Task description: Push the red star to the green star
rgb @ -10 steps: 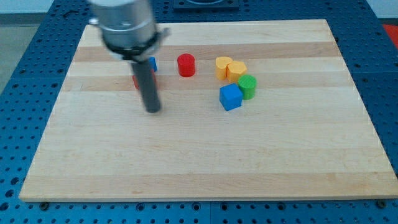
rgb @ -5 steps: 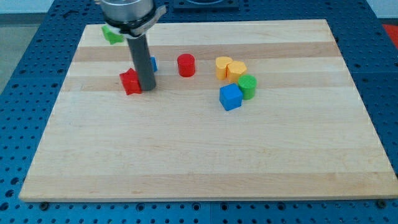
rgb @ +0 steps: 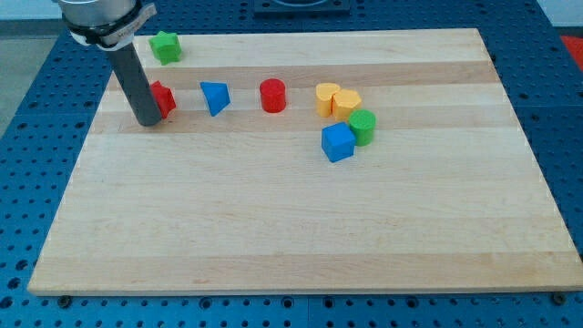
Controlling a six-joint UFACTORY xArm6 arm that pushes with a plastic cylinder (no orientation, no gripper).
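The red star [rgb: 163,98] lies on the wooden board at the upper left, partly hidden behind my rod. My tip [rgb: 148,120] rests on the board at the red star's lower left, touching or nearly touching it. The green star [rgb: 166,47] sits near the board's top edge, above the red star and apart from it.
A blue triangular block [rgb: 214,97] lies right of the red star, then a red cylinder [rgb: 272,95]. Further right are two yellow blocks [rgb: 338,100], a green cylinder [rgb: 363,126] and a blue cube [rgb: 337,142]. The board's left edge [rgb: 91,137] is close to my tip.
My rod has swept from the board's middle left up and leftward. The red star has moved left and a little up. The blue triangle and the green star are now uncovered.
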